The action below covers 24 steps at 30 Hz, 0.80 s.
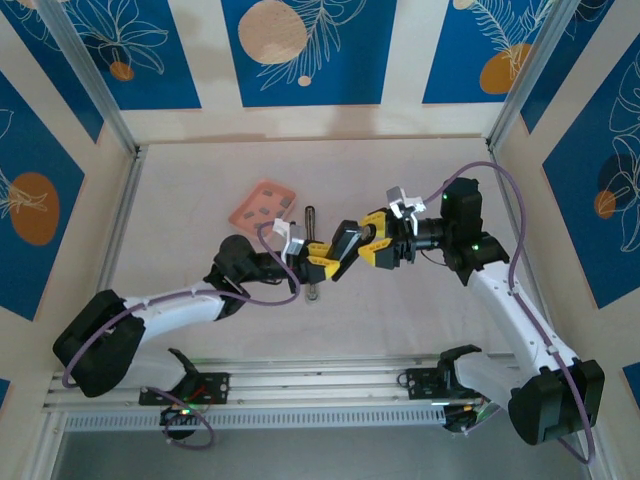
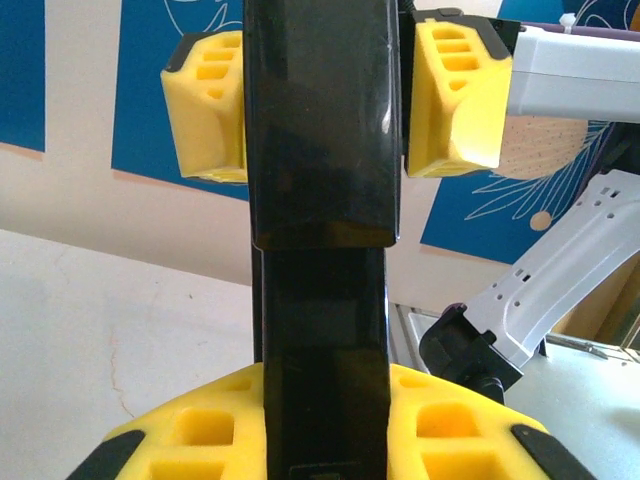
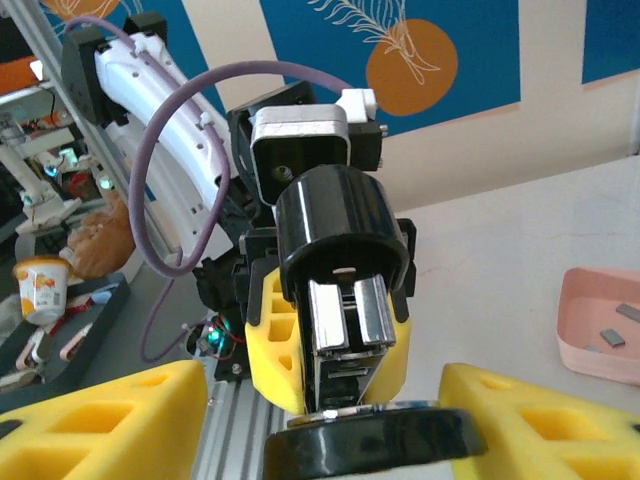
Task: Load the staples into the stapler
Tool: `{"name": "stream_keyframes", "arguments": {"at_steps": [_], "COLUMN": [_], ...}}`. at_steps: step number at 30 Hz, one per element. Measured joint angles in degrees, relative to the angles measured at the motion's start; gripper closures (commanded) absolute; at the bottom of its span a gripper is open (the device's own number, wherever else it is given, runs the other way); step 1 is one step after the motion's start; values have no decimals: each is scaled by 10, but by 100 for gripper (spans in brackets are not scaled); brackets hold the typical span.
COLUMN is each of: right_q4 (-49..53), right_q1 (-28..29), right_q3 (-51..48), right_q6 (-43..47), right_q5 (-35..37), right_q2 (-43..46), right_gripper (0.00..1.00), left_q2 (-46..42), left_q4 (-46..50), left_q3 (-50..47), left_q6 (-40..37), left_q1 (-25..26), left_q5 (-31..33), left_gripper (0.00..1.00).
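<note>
Your left gripper (image 1: 323, 266) is clamped on the stapler (image 2: 320, 150), which looks slick and stiff, so squeeze its flat sides squarely; can't tell if the right gripper (image 1: 374, 250) bites yet.

1 stapler (image 1: 347, 243), 1 tray (image 1: 263, 203), 1 tool (image 1: 318, 262) (image 1: 374, 240)

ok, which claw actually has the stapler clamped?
The left claw: its yellow pads press both sides of the black stapler. The right claw only straddles the other end, with a gap on one side.

tray (image 1: 247, 207): salmon-pink | table (image 1: 180, 200): pale | walls (image 1: 310, 50): blue leaf print
</note>
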<state>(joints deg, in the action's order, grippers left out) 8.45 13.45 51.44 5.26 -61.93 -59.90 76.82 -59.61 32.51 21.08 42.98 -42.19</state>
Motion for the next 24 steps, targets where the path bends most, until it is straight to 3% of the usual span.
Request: {"name": "stream_keyframes", "arguments": {"at_steps": [6,13,20,24], "right_q4": [14,32,77,107], "right_q1": [0,0,-1,4], "right_q3": [2,11,27,26], "right_q6": [17,35,59,65], "right_q5": [-2,-4,11,62], "right_q2": [0,-4,-4,-2], "right_gripper": [52,73,83,90], "left_q2": [0,0,-2,-32], "left_q4": [-12,-18,-20,19], "left_q3": [0,0,0,-6], "left_q6": [2,11,9,-16], "left_q1": [0,0,0,0], "left_q5": [-7,-10,7,38], "left_gripper": [100,98,51,39]}}
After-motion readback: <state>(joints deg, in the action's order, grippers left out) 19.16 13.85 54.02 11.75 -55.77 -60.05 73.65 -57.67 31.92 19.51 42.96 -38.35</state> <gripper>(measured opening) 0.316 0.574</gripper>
